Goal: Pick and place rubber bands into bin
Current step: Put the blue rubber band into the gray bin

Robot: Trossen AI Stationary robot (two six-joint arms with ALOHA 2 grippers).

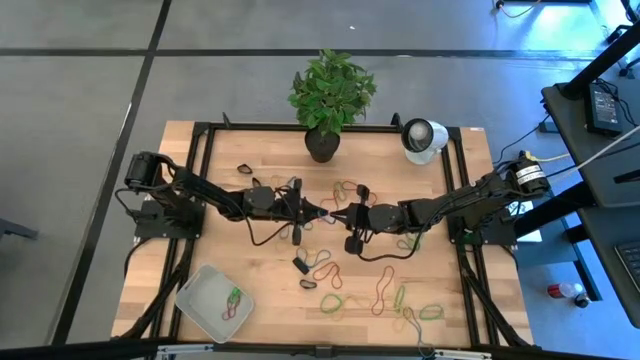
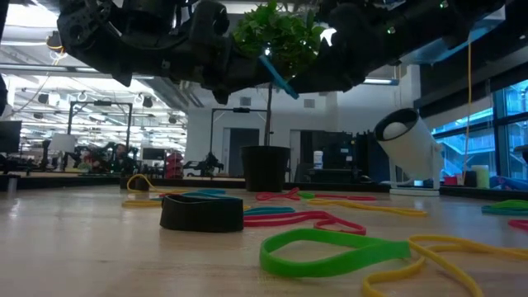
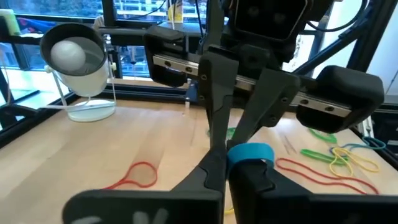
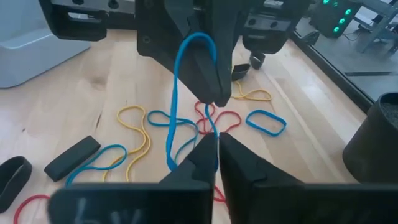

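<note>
The wooden counter (image 1: 250, 270) is seen strewn with rubber bands (image 1: 385, 295), mostly toward its near right. The bin (image 1: 205, 297) lies at the near left corner, with a few bands already in it. Above the middle, the left gripper (image 1: 318, 212) and right gripper (image 1: 340, 216) are brought tip to tip, and a blue rubber band (image 4: 186, 93) is pinched in the closed fingers of the left, while the right is opening to let go. A hand-over step appears to be in hand. Next, the right grip must be fully released, and the band carried to the bin.
</note>
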